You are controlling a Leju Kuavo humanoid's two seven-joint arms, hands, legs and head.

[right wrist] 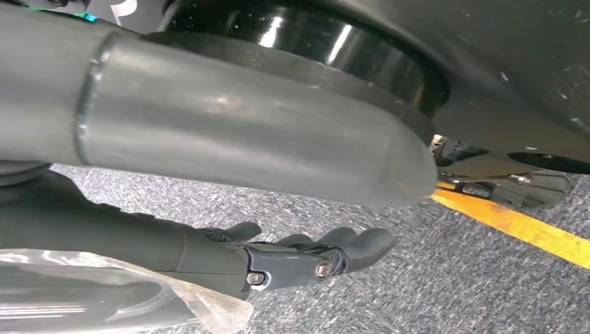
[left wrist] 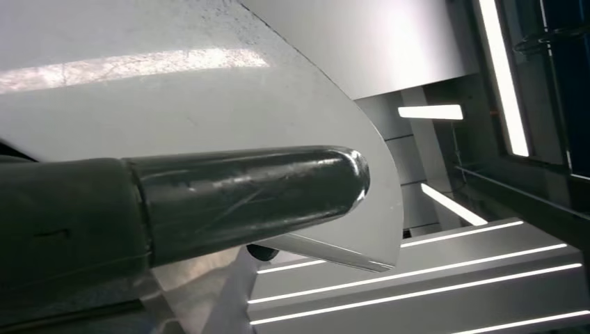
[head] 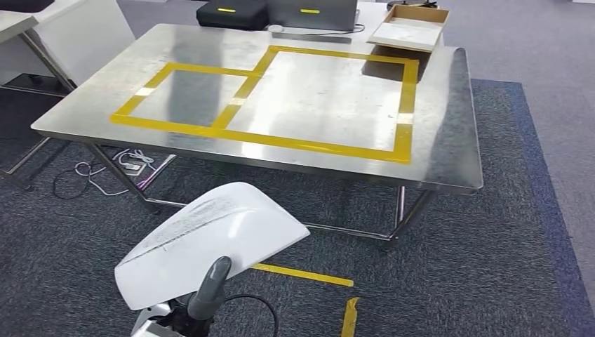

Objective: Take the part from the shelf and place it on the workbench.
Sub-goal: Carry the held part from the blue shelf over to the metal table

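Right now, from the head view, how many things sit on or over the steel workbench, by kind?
White part, gripped by the left hand over the floor: 0 on the workbench
Yellow taped squares: 2
Cardboard trays: 1
Black devices: 0
Total: 3

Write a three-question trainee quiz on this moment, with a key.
1. True or false: the white part already lies on the steel workbench.
2. Which hand holds the white part? A) left hand B) right hand
3. Fill in: the yellow tape on the workbench marks ____ rectangles.

Key: 1 false, the left hand holds it above the carpet, short of the workbench. 2 A; the right hand hangs over the carpet with nothing in it, fingers loosely extended. 3 two, a smaller one beside a larger one.
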